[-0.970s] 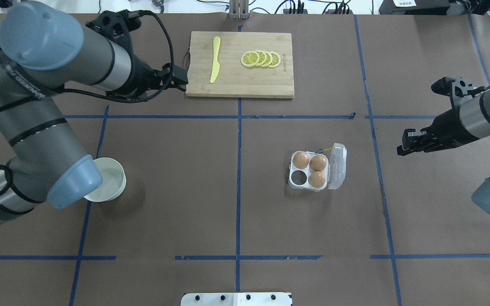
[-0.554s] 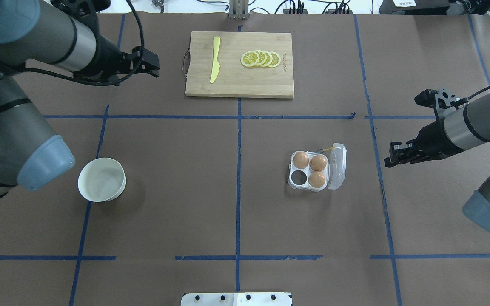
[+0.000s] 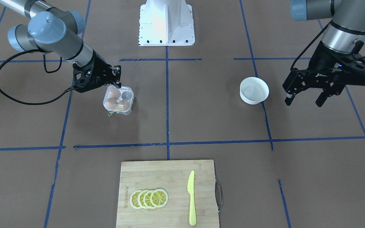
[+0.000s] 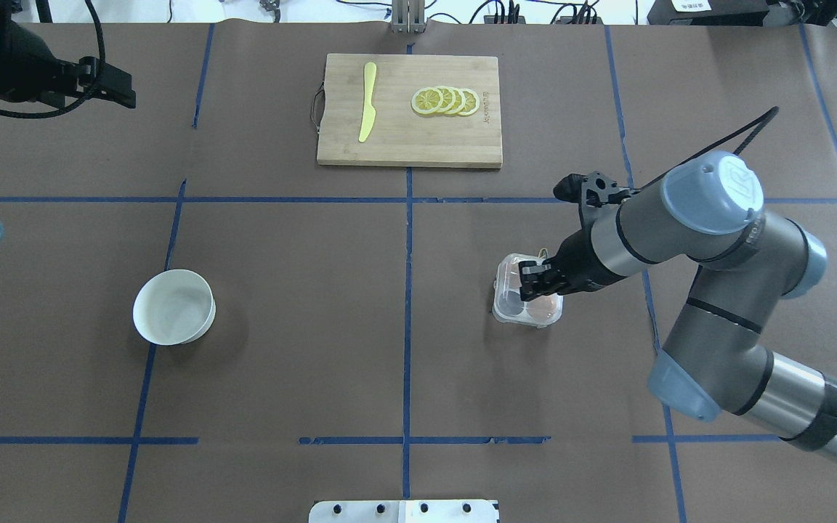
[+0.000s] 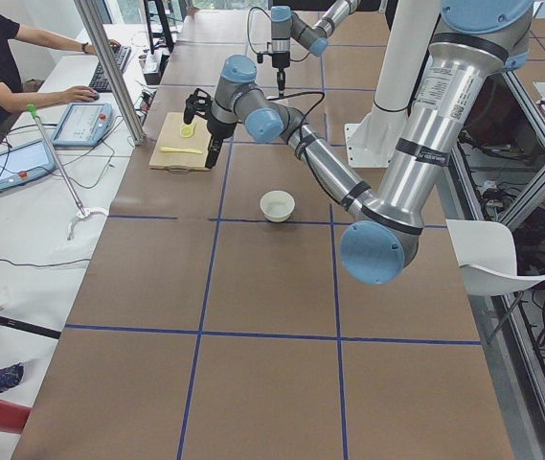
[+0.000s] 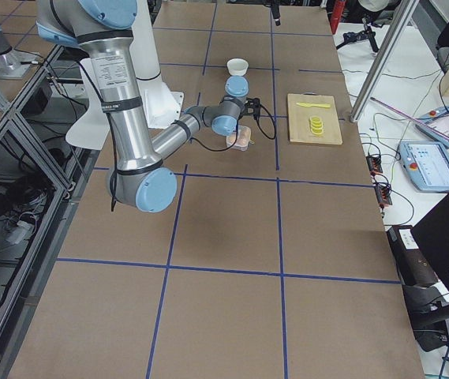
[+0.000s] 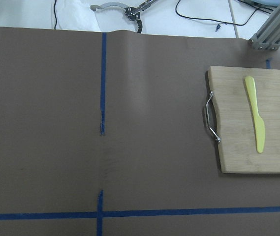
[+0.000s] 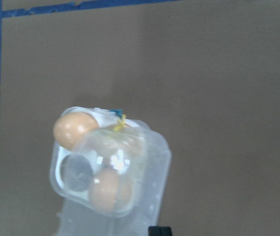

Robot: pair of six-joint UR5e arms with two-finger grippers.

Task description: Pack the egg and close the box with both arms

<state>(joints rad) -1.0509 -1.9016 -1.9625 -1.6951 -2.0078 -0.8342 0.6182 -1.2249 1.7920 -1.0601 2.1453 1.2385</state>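
Observation:
The clear box [image 4: 509, 303] stands right of centre and holds three tan eggs [image 3: 114, 92]; one cup [image 3: 126, 94] is empty. Its lid [image 8: 130, 162] is tilted over the eggs, partly down, with the yellow string [image 8: 121, 121] at the hinge. My right gripper [image 4: 535, 280] hovers right over the box, at its hinge side; its fingers look shut with nothing in them. It also shows in the front view [image 3: 115, 77]. My left gripper [image 3: 304, 100] is open and empty, far off beside the white bowl, and shows at the overhead view's far-left corner [image 4: 119, 87].
A white bowl [image 4: 174, 330] stands at the left. A wooden cutting board [image 4: 404, 142] at the back holds a yellow knife [image 4: 367, 102] and lemon slices [image 4: 446, 100]. The white robot base [image 3: 166, 28] is at the near edge.
My right arm swung in from the right over the box, and the lid went from lying open to tilted over the eggs. My left arm drew back to the far left.

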